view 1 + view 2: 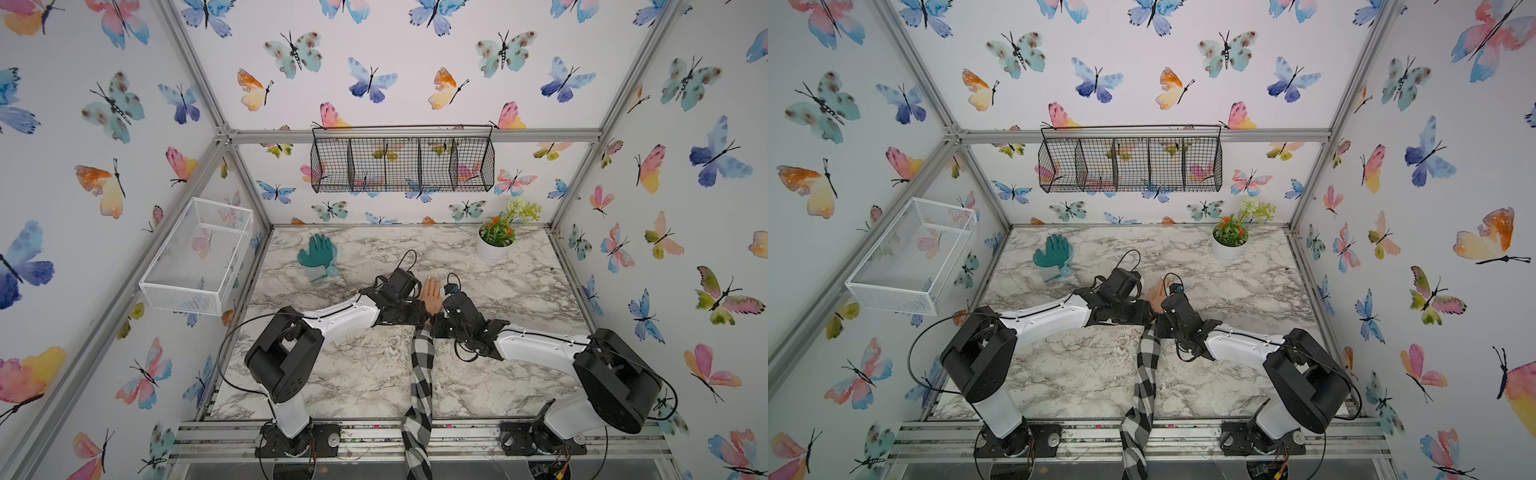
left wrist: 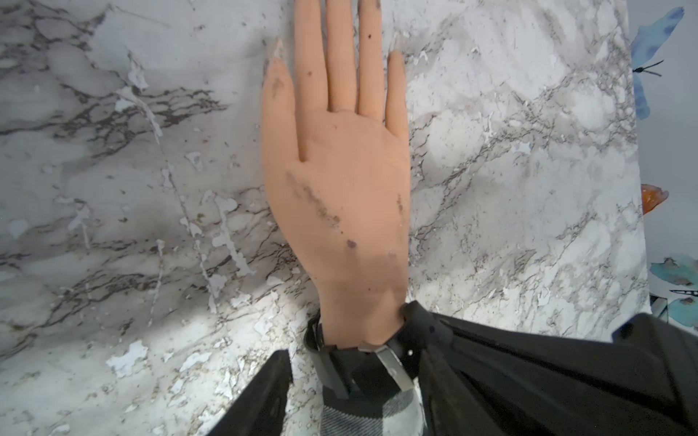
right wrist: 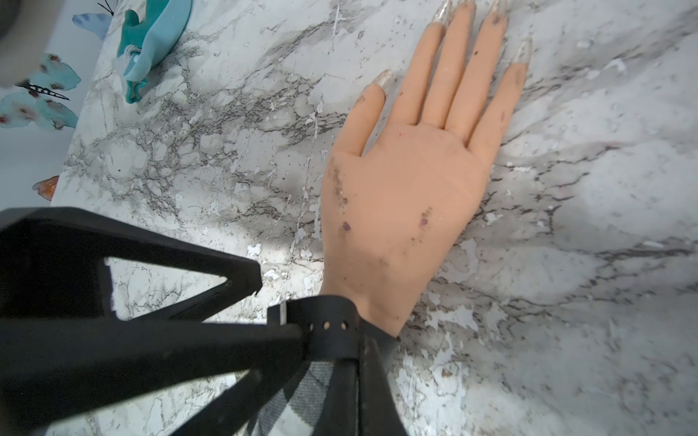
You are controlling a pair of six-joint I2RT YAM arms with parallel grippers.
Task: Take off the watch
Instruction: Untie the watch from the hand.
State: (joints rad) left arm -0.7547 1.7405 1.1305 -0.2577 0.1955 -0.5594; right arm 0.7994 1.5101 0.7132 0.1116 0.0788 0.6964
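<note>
The left arm (image 1: 332,316) lies low over the surface (image 1: 353,374), and the left pincer (image 1: 422,318) has its jaws on both sides of the wrist of the mannequin hand (image 2: 340,196); if they press it, I cannot tell. The watch (image 2: 332,364) sits around this wrist, beside the checked sleeve (image 1: 422,374). The right pincer (image 3: 325,338), on the low right arm (image 1: 536,345), is closed on the strap's free end. A green glove (image 1: 318,251) lies behind at left, a potted plant (image 1: 494,245) at right.
</note>
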